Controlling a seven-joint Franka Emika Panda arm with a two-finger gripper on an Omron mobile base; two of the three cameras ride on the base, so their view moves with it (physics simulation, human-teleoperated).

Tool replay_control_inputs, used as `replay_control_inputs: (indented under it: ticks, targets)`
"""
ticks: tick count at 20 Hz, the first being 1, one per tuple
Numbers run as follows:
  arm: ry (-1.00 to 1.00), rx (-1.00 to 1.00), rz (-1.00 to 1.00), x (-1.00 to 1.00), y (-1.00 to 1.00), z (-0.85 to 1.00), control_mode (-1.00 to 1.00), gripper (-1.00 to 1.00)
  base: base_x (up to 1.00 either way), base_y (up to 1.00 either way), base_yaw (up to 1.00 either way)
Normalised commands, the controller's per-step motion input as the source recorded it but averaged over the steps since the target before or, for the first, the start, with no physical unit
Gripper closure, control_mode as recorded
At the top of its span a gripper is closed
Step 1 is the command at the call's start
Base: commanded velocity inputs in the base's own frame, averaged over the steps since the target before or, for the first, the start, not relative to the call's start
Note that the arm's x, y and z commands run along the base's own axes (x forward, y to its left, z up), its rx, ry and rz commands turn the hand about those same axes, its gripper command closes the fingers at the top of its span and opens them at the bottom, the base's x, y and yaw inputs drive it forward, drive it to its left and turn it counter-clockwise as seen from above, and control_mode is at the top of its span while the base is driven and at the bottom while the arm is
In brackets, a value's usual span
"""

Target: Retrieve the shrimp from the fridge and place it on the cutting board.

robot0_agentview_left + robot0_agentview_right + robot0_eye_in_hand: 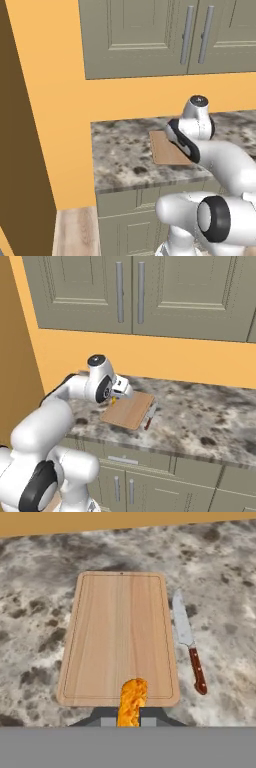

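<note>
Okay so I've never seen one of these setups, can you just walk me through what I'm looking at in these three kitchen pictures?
It is a computer-rendered kitchen with a white robot arm. Two pictures come from cameras behind the arm, one on its left and one on its right. The third comes from a camera on the hand, looking down along its claw.

The claw holds the shrimp, a small orange piece, just over the near edge of the cutting board. The board lies flat on the speckled stone counter. A knife with a dark red handle lies on the counter beside the board. Beige-green cabinets hang above.
</note>
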Motion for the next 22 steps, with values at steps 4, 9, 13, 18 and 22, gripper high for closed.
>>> replay_control_inputs:
  ticks: [4, 9, 13, 18, 22]
  targets:
    - [0.0, 0.0, 0.0, 0.73, -0.14, -0.58, -1.0, -1.0, 0.0, 0.0, 0.0]
    - [-0.05, 0.0, 0.0, 0.51, -0.02, -0.28, -1.0, -1.0, 0.0, 0.0, 0.0]
    - [0.0, 0.0, -0.01, 0.33, 0.0, 0.05, -1.0, -1.0, 0.0, 0.0, 0.0]
    - [0.01, 0.07, 0.0, -0.53, 0.16, 0.75, -1.0, -1.0, 0.0, 0.0, 0.0]
    - [0.0, 0.04, 0.01, -1.0, 0.12, 0.19, -1.0, -1.0, 0.0, 0.0, 0.0]
